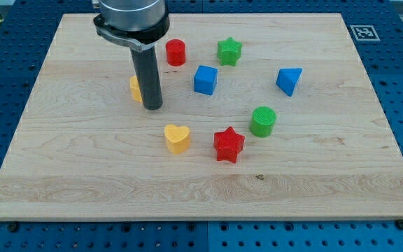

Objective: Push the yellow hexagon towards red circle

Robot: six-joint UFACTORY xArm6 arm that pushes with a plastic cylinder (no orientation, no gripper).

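Observation:
The yellow hexagon [136,88] lies left of the board's centre, mostly hidden behind my rod. My tip [152,108] rests on the board just right of and slightly below the hexagon, touching or nearly touching it. The red circle [175,52] stands up and to the right of the hexagon, near the view's top.
A green star [229,50] sits right of the red circle. A blue cube [205,79] and a blue triangle [289,80] lie in the middle and right. A green circle [263,120], a red star [229,144] and a yellow heart [177,138] lie lower down.

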